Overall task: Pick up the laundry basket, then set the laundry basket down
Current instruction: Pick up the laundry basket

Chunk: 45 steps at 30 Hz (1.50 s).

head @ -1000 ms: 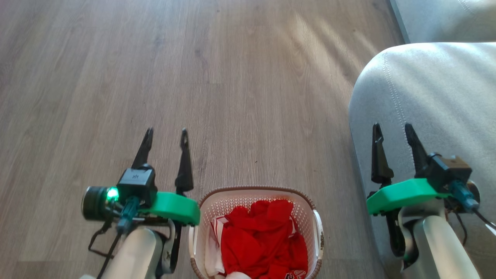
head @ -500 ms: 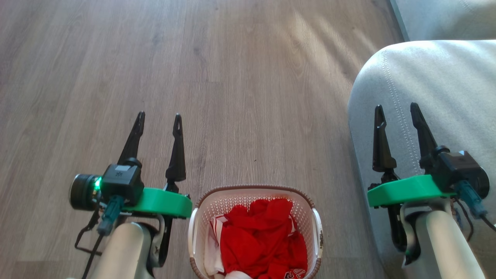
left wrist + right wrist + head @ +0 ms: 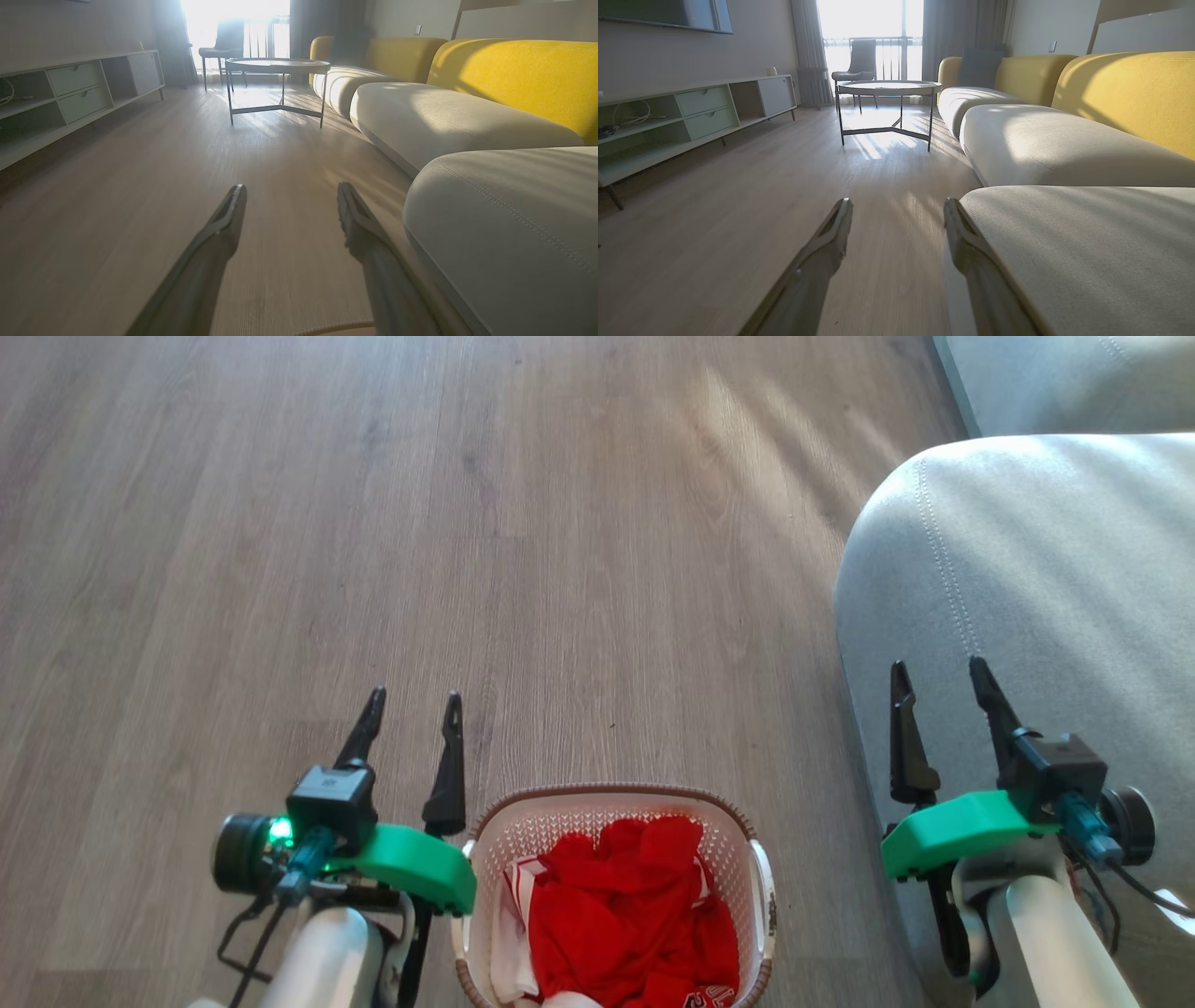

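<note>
Laundry basket [image 3: 611,792] sits on the wooden floor [image 3: 467,523] at the bottom of the head view, between the two arms and close in front of the robot. That placement probably suits a two-armed lift. Its short sides, each with a white handle, face outward toward the arm on that side. The red-and-white clothes [image 3: 635,915] lie heaped inside, below the brown rim, so they look unlikely to spill during a level lift.

The left end effector [image 3: 415,695] hangs just beside the basket's left rim, and the right end effector [image 3: 938,665] hangs well apart from it, over the edge of the grey sofa cushion [image 3: 1027,569]. Both point forward, away from the robot, with their fingers spread wide and nothing between them. The wrist views agree: the left end effector [image 3: 292,186] and the right end effector [image 3: 897,201] each frame bare floor. Neither touches the basket, so the pickup seems not yet begun. Each arm would need to come back and down to its handle.

Count: one basket, two handles, one heap of clothes, two end effectors and four dark fingers.
</note>
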Tool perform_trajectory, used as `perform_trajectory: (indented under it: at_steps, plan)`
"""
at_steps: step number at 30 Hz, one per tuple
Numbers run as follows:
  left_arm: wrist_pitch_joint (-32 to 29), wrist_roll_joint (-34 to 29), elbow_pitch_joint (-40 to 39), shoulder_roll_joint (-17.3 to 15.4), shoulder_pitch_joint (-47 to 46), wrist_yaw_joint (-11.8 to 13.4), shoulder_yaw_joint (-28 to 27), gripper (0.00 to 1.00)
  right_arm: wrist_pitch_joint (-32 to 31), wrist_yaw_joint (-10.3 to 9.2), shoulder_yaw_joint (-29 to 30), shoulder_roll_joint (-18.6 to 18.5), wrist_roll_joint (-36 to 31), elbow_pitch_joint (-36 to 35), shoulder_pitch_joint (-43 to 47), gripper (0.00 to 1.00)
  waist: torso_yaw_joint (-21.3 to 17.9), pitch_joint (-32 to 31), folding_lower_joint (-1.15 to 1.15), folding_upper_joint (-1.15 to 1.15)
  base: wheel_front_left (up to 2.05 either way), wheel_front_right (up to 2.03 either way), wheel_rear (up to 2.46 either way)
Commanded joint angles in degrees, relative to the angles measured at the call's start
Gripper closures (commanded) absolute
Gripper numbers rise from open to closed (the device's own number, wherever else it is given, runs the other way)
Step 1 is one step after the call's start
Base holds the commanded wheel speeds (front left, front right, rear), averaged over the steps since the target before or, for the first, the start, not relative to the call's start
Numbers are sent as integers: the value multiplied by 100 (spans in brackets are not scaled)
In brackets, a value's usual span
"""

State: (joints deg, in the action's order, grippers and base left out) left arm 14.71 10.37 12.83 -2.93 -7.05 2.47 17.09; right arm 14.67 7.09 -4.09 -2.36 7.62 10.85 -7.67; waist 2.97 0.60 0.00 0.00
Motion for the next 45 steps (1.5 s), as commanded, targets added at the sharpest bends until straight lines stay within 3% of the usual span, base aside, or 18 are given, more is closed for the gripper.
perform_trajectory:
  at_steps: [1,45]
  plan:
    - [29,26,-143,4,-240,-17,-150,0,33,40,-141,-52,-1,-163,-172,0,-1,-3,0,0,0,0,0]
    - [29,481,53,5,-80,47,-227,0,33,40,-251,-52,69,48,-200,0,-75,-135,0,0,0,0,0]
